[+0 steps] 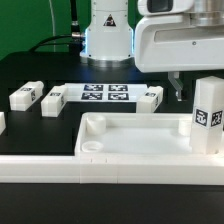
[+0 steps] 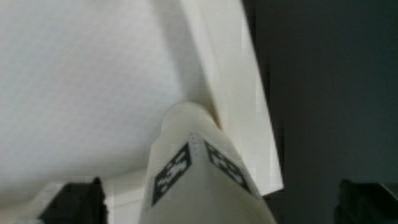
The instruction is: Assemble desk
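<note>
**A:** Where is the desk at this point?

**B:** The desk top (image 1: 130, 140) lies flat on the black bench (image 1: 45, 130), rim and sockets facing up. I take it that's so the legs can go in from above. One leg (image 1: 207, 118) stands upright at the corner on the exterior view's right, with its tag facing out.

**A:** Is the claw holding that leg?

**B:** No. In the wrist view the claw (image 2: 222, 202) hangs over the leg with its dark fingers (image 2: 75, 203) spread wide, one on each side. Neither touches it, so it grips nothing.

**A:** Why is the leg standing on end there?

**B:** My guess is that its lower end sits in the corner socket, since it can only meet that hole upright. The rim hides the joint, so I can't tell whether it is fully seated.

**A:** And the other parts?

**B:** Three loose legs (image 1: 25, 97) lie on their sides beyond the top. Two are toward the exterior view's left and one is just beside the marker board (image 1: 105, 95). There is bare bench around them, which should leave the fingers room to straddle each one.

**A:** So it's early in the job?

**B:** I'd say so. Only one leg of four is at the top.
</note>
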You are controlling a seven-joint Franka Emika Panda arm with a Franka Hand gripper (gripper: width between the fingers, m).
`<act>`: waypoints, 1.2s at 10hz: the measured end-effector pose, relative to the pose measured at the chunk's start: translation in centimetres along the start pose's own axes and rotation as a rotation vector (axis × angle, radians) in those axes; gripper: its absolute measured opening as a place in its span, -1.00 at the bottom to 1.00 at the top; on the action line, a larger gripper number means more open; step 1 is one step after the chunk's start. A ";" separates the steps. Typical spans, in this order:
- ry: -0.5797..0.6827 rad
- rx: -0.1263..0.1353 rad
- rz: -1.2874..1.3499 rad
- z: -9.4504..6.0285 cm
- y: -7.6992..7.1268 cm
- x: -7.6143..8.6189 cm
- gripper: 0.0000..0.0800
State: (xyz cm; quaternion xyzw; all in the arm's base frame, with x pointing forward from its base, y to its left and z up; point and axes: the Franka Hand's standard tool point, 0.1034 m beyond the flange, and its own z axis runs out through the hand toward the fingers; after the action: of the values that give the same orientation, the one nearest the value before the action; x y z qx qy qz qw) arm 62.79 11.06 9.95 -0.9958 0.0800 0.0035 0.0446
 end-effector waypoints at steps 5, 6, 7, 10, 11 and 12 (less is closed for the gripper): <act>0.024 -0.030 -0.531 -0.1 -0.3 0.4 0.62; 0.024 -0.030 -0.555 0.0 -0.3 0.4 0.62; 0.024 -0.030 -0.565 0.0 -0.2 0.4 0.30; 0.024 -0.036 -0.556 -0.1 0.4 0.6 -0.27; 0.024 -0.035 -0.543 0.0 0.4 0.6 -0.27; 0.024 -0.035 -0.532 -0.1 0.4 0.6 -0.27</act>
State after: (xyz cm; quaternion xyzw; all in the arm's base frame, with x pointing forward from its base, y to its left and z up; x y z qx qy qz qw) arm 63.32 10.55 9.96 -0.9824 -0.1840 -0.0188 0.0259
